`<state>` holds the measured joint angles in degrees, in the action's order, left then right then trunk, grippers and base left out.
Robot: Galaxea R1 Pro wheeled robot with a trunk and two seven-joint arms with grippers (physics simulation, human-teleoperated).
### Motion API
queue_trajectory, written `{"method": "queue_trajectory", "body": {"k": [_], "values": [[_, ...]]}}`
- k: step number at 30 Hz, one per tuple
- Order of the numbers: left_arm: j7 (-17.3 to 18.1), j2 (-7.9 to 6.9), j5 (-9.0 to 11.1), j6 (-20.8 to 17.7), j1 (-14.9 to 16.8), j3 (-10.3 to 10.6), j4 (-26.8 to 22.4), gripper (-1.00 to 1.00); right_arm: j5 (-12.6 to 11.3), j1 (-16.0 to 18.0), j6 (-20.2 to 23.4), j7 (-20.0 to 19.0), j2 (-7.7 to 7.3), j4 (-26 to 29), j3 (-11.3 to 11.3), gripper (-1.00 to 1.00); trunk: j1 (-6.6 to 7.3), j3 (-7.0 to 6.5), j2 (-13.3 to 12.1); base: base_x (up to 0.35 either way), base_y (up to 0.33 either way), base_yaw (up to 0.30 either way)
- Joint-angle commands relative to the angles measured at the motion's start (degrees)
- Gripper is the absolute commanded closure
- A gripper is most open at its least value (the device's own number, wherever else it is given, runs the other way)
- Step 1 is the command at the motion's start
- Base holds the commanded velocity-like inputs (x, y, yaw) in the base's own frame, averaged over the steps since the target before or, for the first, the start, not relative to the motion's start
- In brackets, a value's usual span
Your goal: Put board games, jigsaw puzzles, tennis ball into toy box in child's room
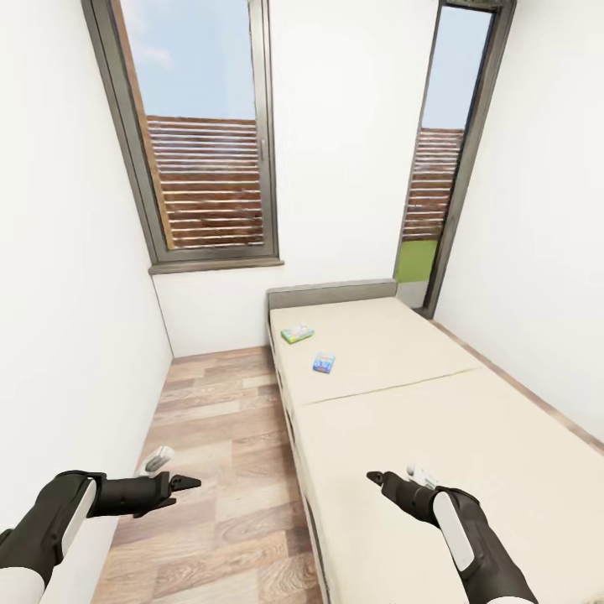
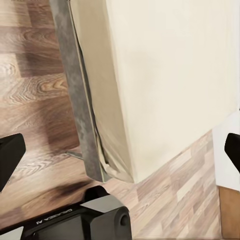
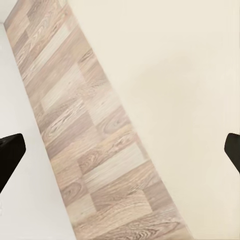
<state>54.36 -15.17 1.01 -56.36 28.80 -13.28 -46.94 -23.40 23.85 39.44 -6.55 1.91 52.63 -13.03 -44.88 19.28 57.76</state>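
Two board games lie on the bed (image 1: 436, 419) near its head: a green-edged box (image 1: 297, 334) and a light-blue box (image 1: 324, 362) just in front of it. My left gripper (image 1: 172, 471) hangs open over the wood floor to the left of the bed, far short of both boxes. My right gripper (image 1: 394, 476) is open above the near part of the mattress. Along the left wrist view, the left gripper (image 2: 120, 152) spans the bed's corner and grey frame (image 2: 75, 95). The right gripper (image 3: 120, 150) holds nothing. The table, toy box, jigsaw puzzles and tennis ball are out of view.
A narrow strip of wood-plank floor (image 1: 218, 470) runs between the white left wall (image 1: 67, 319) and the bed. A large window (image 1: 205, 143) stands behind the floor strip. A tall glazed opening (image 1: 440, 193) is past the bed's head, and a white wall (image 1: 545, 252) runs along the bed's right.
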Motion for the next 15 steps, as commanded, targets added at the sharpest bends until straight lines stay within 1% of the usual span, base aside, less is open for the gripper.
{"method": "queue_trajectory", "body": {"k": [1,8,11,15], "values": [[0.1,-0.01,0.1,-0.4,0.0,-0.1,0.0,-1.0,0.2,0.1,0.4,-0.3,0.07,0.1,-0.3,-1.0,-0.01,0.04,0.1,0.0,0.26,-0.153],[0.2,-0.32,0.1,-0.4,0.0,0.0,0.0,-1.0,0.2,0.1,0.4,-0.4,0.03,0.0,-0.3,-1.0,-0.01,-0.24,0.1,0.0,0.247,-0.219],[0.3,-0.47,0.1,-0.4,0.0,-0.1,0.0,-1.0,0.2,0.1,0.4,-0.4,0.02,0.0,-0.3,-1.0,-0.01,-0.37,0.1,0.0,0.112,-0.246],[0.4,-0.53,0.1,-0.4,0.0,-0.1,0.0,-1.0,0.2,0.1,0.4,-0.4,0.04,0.0,-0.3,-1.0,-0.01,-0.55,0.1,0.0,0.043,-0.251]]}}
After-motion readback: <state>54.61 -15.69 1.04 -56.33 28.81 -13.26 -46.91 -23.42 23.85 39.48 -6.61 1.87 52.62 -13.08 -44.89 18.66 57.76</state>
